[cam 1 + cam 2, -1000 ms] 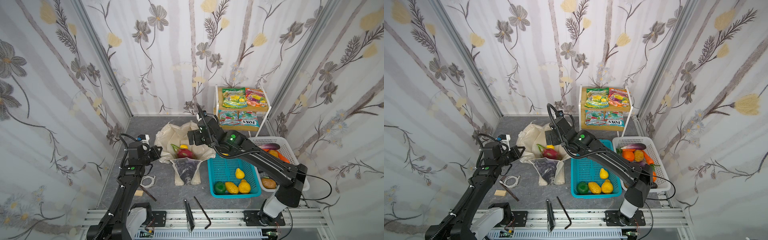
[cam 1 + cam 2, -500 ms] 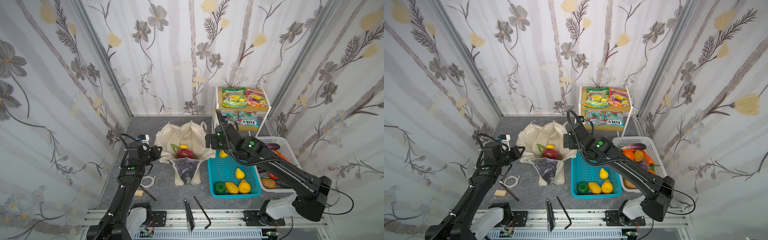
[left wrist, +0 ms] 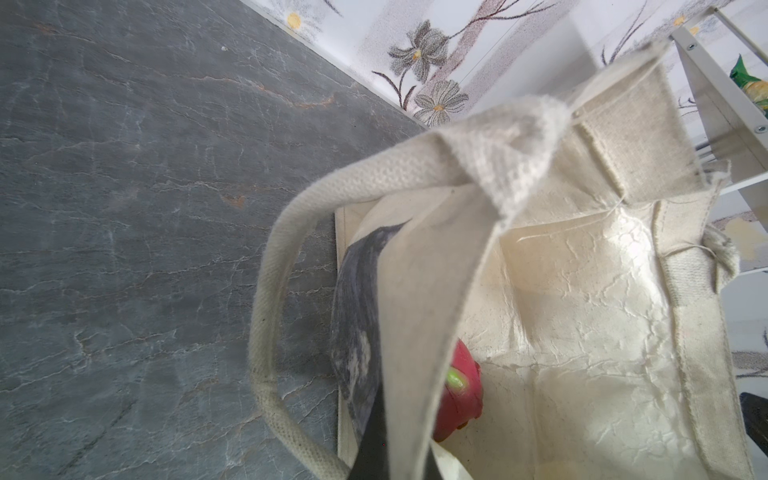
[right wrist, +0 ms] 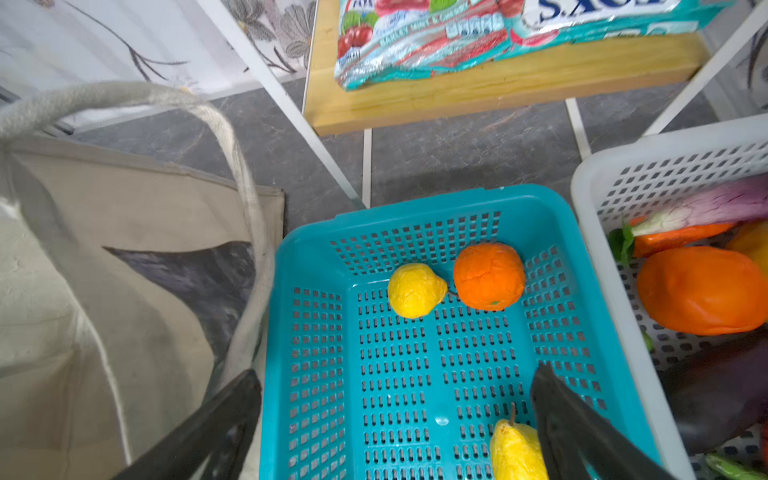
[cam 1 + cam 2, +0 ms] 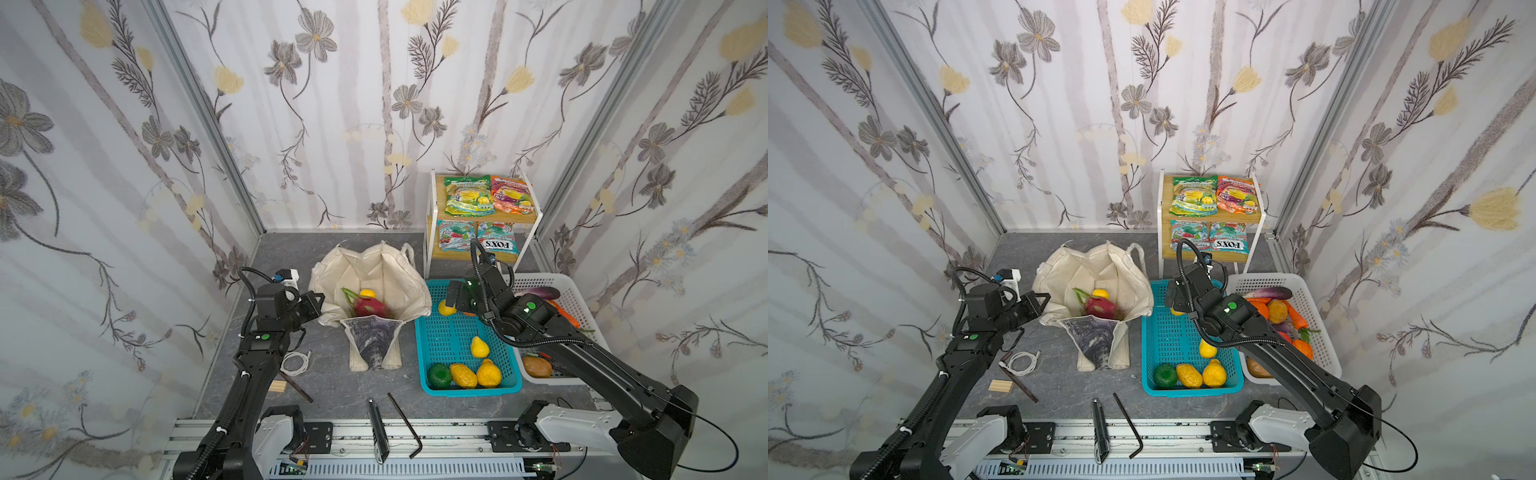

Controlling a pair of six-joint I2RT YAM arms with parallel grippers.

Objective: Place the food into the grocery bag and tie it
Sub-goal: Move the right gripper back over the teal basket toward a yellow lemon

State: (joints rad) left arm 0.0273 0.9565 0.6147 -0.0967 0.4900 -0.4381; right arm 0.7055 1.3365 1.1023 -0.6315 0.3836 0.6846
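Observation:
The cream grocery bag point(image 5: 374, 270) point(image 5: 1092, 270) stands open mid-table, and a magenta dragon fruit point(image 5: 370, 309) and a small round yellow fruit point(image 5: 367, 293) lie inside. My left gripper point(image 5: 318, 299) point(image 3: 395, 465) is shut on the bag's left rim, whose fabric runs between the jaws. Over the far end of the teal basket point(image 5: 420, 357) my right gripper point(image 5: 459, 297) point(image 4: 395, 374) hangs open and empty. Another small round yellow fruit point(image 5: 446, 308) point(image 4: 415, 291) lies just beyond its fingertips. A green-yellow packet point(image 5: 468, 195) and an orange packet point(image 5: 510, 194) lie on the rack's top shelf.
The teal basket also holds an orange point(image 4: 489, 276), a yellow pear point(image 5: 480, 347), lumpy yellow fruits and a green one. A white basket point(image 5: 540, 276) of vegetables stands to its right. FOX'S packets point(image 5: 496, 243) fill the lower shelf. A cable point(image 5: 295, 361), wood block and tools lie in front.
My right gripper has swung rightward from above the bag's opening to above the far end of the teal basket, still open. The left arm has kept its hold and place.

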